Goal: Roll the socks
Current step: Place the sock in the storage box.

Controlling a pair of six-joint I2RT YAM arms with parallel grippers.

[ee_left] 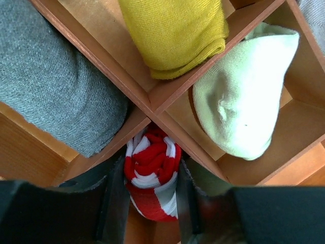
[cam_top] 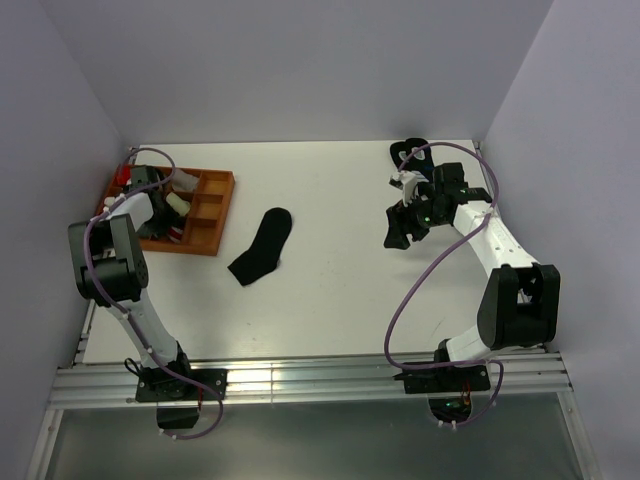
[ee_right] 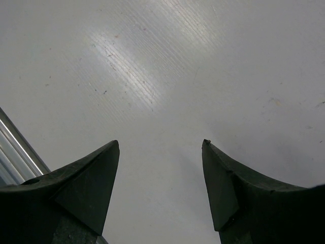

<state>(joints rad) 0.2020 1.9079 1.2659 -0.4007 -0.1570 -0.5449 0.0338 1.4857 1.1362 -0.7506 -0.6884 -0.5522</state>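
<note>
You look about halfway through. The striped sock is already bunched into a tight roll and sits low in a compartment of the wooden tray, next to the ones holding the grey bundle, the yellow bundle and the white bundle. Your left claw is opening around that roll, with a finger at each side, so the sock is being let go.

The black sock is the part left to do. It lies flat and unrolled on the desk, just right of the tray and well apart from both claws. Your right claw hangs over bare desk with its fingers spread wide and nothing between them. The black sock lies well off to that claw's left.
</note>
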